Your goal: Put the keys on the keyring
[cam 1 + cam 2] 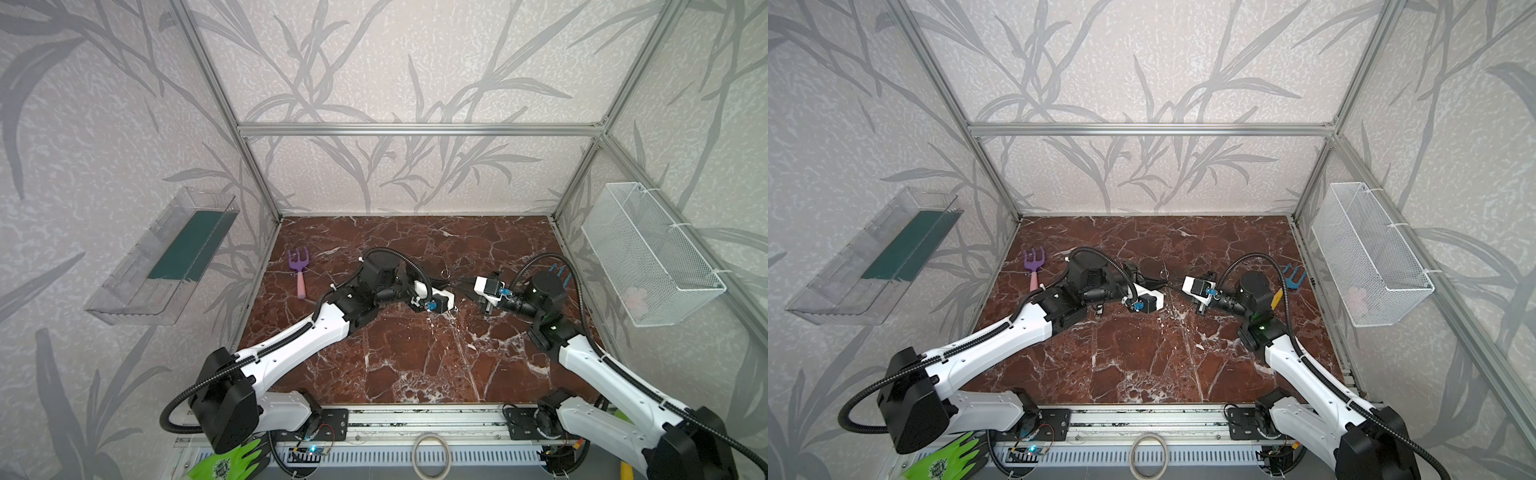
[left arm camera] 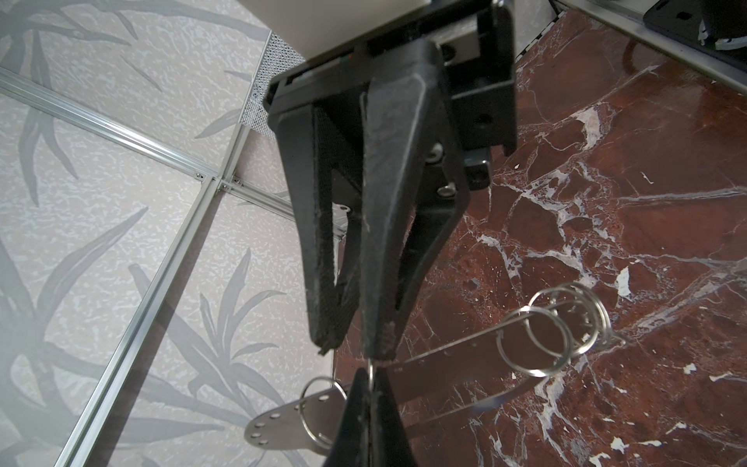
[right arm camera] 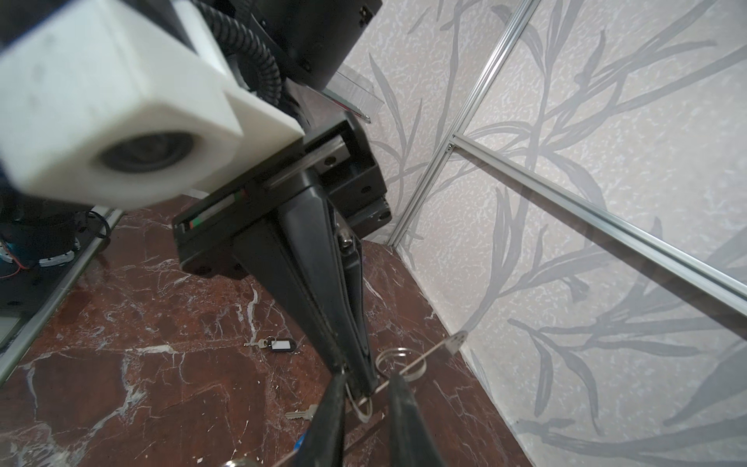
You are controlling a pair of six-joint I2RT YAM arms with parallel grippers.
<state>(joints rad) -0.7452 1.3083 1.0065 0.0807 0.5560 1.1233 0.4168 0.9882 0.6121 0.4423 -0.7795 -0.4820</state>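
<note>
My left fingers (image 3: 351, 364) pinched the keyring (image 2: 444, 360) above the surface (image 1: 415, 365), just 1 o'clock of centre. My right fingers (image 2: 319, 263) stood spread around their tips. The 2 keys (image 3: 279, 344) lay on the surface below.

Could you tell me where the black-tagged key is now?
In the right wrist view, the black-tagged key lies on the marble table, close to the left gripper and the silver key.
</note>
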